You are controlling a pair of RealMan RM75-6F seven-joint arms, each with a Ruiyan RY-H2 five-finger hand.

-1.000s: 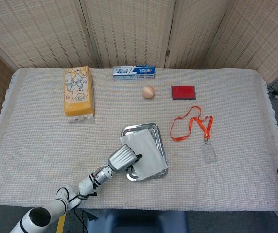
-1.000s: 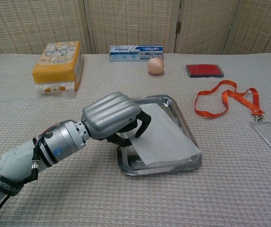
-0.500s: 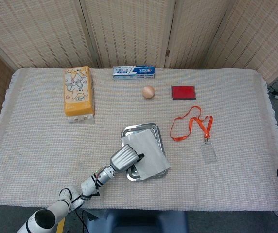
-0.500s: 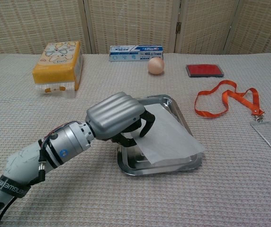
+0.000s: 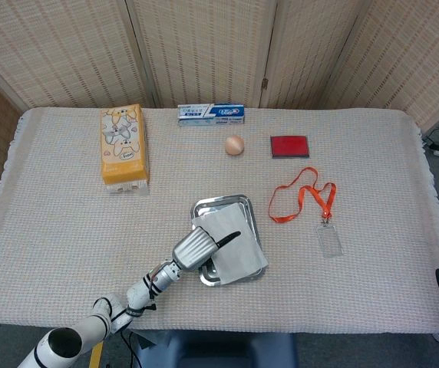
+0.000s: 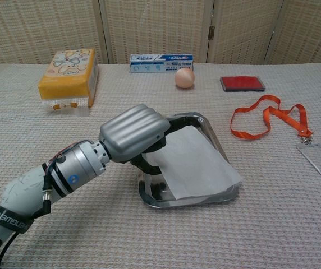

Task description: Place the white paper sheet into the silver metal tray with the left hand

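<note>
Woven-cloth tabletop (image 5: 66, 238) carries the silver metal tray (image 5: 221, 205); the white paper sheet (image 5: 235, 244) lies in it, left hand (image 5: 196, 248) released, fingers extended.

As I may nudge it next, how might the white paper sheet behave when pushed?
The white paper sheet probably bends rather than slides stiffly: its corner overhangs the silver metal tray rim. It looks light, so the left hand at its edge could easily drag it.
</note>
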